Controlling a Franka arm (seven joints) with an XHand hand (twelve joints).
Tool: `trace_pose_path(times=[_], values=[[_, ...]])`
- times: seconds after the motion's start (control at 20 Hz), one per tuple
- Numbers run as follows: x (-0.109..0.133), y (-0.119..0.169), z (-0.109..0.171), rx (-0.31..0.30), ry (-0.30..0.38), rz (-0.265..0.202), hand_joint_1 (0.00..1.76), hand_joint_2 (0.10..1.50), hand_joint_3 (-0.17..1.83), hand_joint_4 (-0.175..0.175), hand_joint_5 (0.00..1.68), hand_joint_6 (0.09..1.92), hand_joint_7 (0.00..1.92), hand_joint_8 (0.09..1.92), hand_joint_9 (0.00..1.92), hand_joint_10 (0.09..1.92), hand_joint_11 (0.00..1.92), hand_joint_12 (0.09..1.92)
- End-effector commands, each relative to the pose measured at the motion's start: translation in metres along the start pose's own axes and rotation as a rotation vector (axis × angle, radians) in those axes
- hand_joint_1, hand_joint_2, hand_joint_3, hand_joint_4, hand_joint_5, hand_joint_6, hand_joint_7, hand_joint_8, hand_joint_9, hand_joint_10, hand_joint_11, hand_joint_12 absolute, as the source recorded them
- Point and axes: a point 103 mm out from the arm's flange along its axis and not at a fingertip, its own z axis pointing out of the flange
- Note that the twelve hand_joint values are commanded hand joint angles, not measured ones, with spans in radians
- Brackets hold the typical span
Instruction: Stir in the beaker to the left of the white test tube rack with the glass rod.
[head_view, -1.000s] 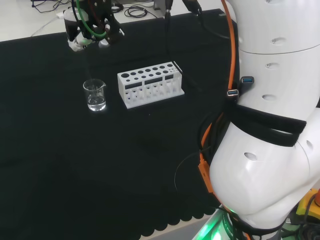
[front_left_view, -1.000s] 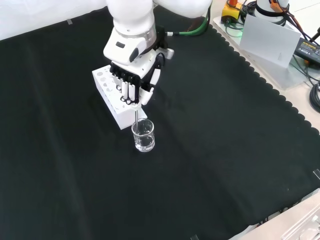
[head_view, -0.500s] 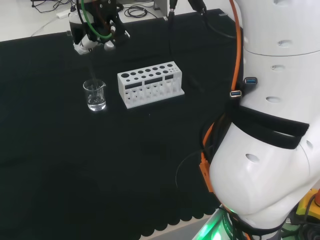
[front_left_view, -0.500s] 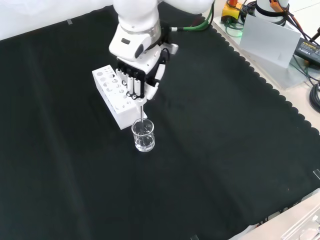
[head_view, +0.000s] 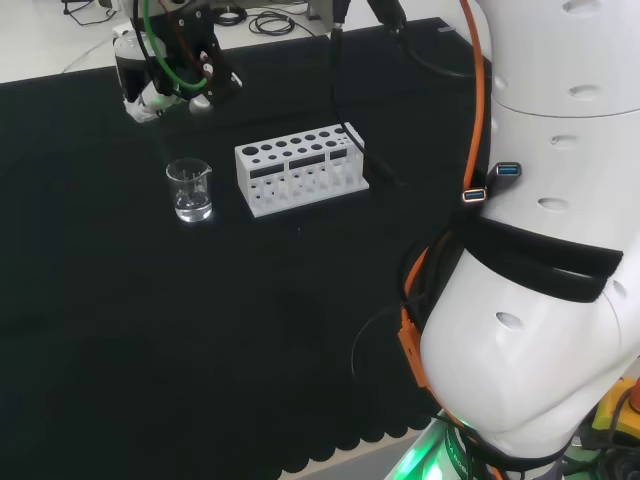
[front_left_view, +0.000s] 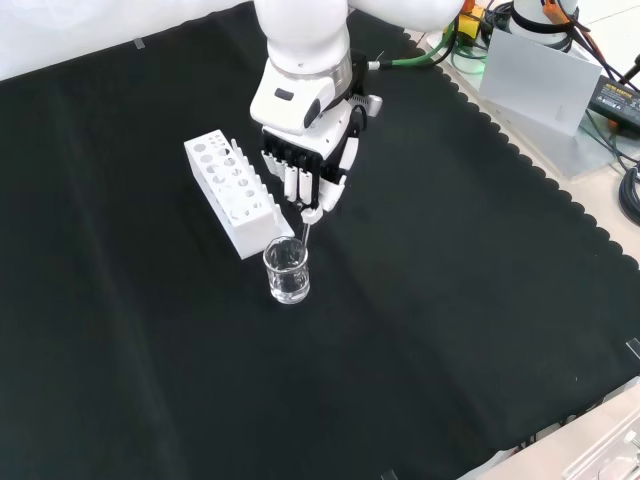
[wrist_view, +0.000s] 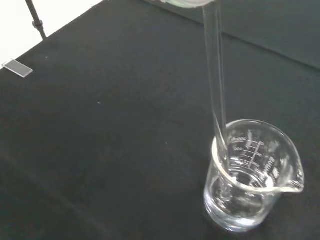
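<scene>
Black cloth (front_left_view: 480, 300) covers the bench. Arm's white links (head_view: 540, 250) fill the 3 o'clock side of the head view; in the front view the arm comes in from 12 o'clock. White test tube rack (front_left_view: 232, 192) lies on the cloth, empty holes facing up; in the head view the rack (head_view: 302, 168) sits mid-frame with the beaker at its 9 o'clock, just beside it, not touching. In the front view the beaker stands at the rack's 5 o'clock end, very near the rack's corner; contact is hard to call from that angle. Hand (front_left_view: 312, 165) hangs above the cloth at about 1 o'clock from the beaker in the front view, fingers curled downward and pinched around the top of the glass rod (front_left_view: 303, 226). In the head view the hand (head_view: 165, 85) is at 11 o'clock from the beaker, up off the cloth. Beaker (front_left_view: 287, 272) is clear glass, upright, spout visible, with a little clear liquid at the bottom. Wrist view: rod (wrist_view: 216, 85) runs tilted from the hand down into the beaker (wrist_view: 250, 185), crossing the rim on the side opposite the spout, lower end inside near the wall. Rod tip probably reaches the liquid, but glass on glass makes that unclear.
</scene>
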Motion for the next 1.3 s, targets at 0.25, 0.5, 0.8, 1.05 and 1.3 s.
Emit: trace_pose_path(times=[0.25,0.5,0.8,1.05,1.3], values=[[-0.025,0.025,0.0,-0.013,0.016,-0.011,1.31,1.11,-0.17,-0.175,1.38,0.09,1.16,1.03,1.53,0.92,1.57,0.66],[-0.062,0.024,0.0,0.006,0.03,0.008,1.31,1.11,-0.17,-0.175,1.38,0.09,1.16,1.04,1.52,0.92,1.57,0.66],[-0.075,-0.002,0.004,0.01,0.018,0.044,1.31,1.11,-0.17,-0.175,1.38,0.09,1.16,1.04,1.52,0.93,1.57,0.66],[-0.056,-0.015,0.0,-0.014,0.047,0.03,1.31,1.11,-0.17,-0.175,1.38,0.09,1.16,1.04,1.52,0.93,1.57,0.66],[-0.029,-0.02,0.004,-0.002,0.034,0.0,1.31,1.11,-0.17,-0.175,1.38,0.09,1.16,1.04,1.52,0.93,1.57,0.66]])
